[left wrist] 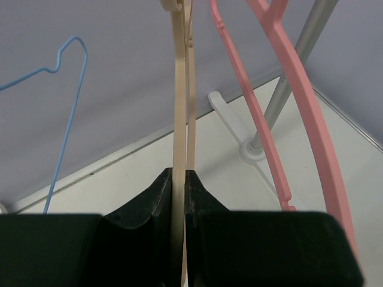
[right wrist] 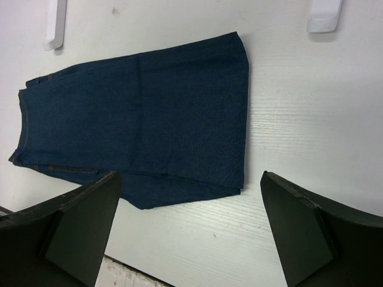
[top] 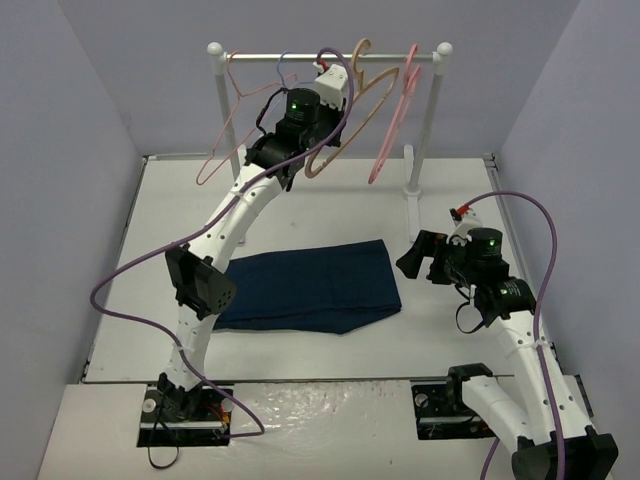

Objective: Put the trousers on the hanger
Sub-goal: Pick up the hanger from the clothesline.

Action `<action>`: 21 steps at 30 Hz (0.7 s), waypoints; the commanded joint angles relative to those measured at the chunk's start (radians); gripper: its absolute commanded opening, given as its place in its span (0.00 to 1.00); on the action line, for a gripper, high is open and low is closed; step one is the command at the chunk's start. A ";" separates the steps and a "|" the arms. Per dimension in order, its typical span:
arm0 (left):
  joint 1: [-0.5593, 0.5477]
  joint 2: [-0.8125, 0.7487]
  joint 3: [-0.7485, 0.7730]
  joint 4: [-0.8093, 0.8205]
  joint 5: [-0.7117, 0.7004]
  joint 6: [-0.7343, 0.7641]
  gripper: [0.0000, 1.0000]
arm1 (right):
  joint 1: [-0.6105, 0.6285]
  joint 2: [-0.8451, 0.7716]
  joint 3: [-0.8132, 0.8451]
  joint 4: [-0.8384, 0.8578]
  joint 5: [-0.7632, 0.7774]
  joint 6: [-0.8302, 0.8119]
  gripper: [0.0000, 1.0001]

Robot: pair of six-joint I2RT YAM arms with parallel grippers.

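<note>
while the light-blue hanger point(left wrist: 66, 84) hangs second from left on the rail point(top: 330, 57) along the far edge of the tabletop point(top: 450, 330), the left end effector point(left wrist: 178, 179) sits just right of it, raised to the rail. it is clamped on the hanger point(left wrist: 178, 107), the tan one, with a pad on each face. pink hanger point(left wrist: 296, 89) next right, apart from it. trousers point(top: 310, 285) lie folded flat mid-tabletop, toward the near edge. right end effector point(right wrist: 190, 176) near their right end, jaws wide, gripping nothing.
</note>
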State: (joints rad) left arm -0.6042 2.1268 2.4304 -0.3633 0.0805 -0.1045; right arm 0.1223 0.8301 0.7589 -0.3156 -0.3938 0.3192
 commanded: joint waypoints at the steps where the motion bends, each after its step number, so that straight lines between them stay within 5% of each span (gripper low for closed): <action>1: -0.012 -0.198 -0.027 0.107 -0.016 -0.009 0.00 | 0.001 -0.008 -0.005 0.040 -0.018 -0.018 1.00; 6: -0.015 -0.286 -0.141 0.073 -0.041 -0.019 0.00 | 0.000 -0.008 0.000 0.040 -0.015 -0.020 1.00; 21: -0.064 -0.857 -0.991 0.177 -0.269 -0.206 0.00 | 0.079 0.073 -0.113 0.092 0.090 0.122 0.95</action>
State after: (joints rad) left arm -0.6365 1.4566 1.5555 -0.2976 -0.0932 -0.2102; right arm 0.1358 0.8754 0.7078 -0.3055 -0.3709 0.3504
